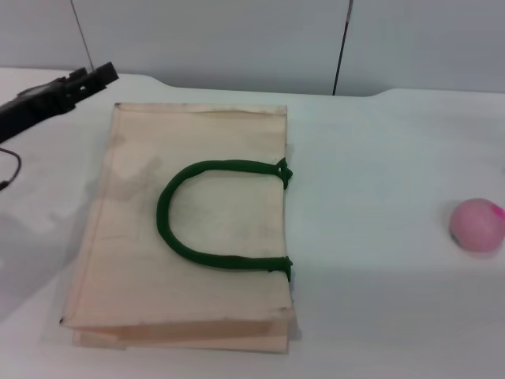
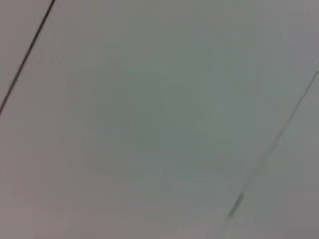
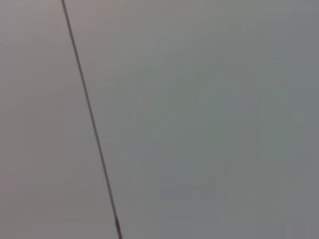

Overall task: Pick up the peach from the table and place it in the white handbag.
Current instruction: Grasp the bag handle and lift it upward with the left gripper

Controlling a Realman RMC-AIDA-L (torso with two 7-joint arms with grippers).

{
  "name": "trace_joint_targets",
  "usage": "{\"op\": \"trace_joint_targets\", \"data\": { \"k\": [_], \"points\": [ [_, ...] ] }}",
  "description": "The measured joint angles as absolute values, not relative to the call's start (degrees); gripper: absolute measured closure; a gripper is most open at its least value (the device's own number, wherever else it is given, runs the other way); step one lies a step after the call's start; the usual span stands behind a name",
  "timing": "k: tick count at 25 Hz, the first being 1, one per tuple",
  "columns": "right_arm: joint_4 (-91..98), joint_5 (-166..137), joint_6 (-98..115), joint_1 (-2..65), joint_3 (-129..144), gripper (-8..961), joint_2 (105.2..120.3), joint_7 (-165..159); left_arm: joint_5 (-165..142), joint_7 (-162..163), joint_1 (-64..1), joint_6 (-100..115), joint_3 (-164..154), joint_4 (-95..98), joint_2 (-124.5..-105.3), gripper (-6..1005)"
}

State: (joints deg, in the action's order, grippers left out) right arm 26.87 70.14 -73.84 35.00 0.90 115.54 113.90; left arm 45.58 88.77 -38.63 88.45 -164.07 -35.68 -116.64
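Note:
The white handbag (image 1: 189, 237) lies flat on the white table (image 1: 371, 260), left of the middle, its dark green loop handle (image 1: 213, 213) resting on top. The pink peach (image 1: 476, 225) sits on the table at the far right edge of the head view, well apart from the bag. My left gripper (image 1: 99, 76) hangs at the upper left, above the table beyond the bag's far left corner. The right gripper is out of view. Both wrist views show only a plain grey wall with thin dark lines.
A grey wall (image 1: 237, 39) with vertical seams stands behind the table. A dark cable (image 1: 9, 170) hangs at the left edge. Bare table lies between the bag and the peach.

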Motion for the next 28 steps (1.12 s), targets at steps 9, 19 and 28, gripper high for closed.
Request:
{"op": "trace_joint_targets", "data": {
  "k": [9,19,28],
  "points": [
    [26.95,70.31,-73.46,34.98,1.97,109,115.58,113.52,22.07,107.51,-45.39,95.79,-164.03,-49.68,-116.57,231],
    [26.98,70.54,-73.44,35.19,1.86,115,115.63,113.62,4.06,114.04,-52.67,96.22,-164.18,-51.02,-115.31,231],
    [26.68,70.64,-73.36,35.51,1.58,120,115.7,113.86,-1.1,115.04,-55.27,90.77,-164.18,-45.42,-114.77,239]
  ]
}}
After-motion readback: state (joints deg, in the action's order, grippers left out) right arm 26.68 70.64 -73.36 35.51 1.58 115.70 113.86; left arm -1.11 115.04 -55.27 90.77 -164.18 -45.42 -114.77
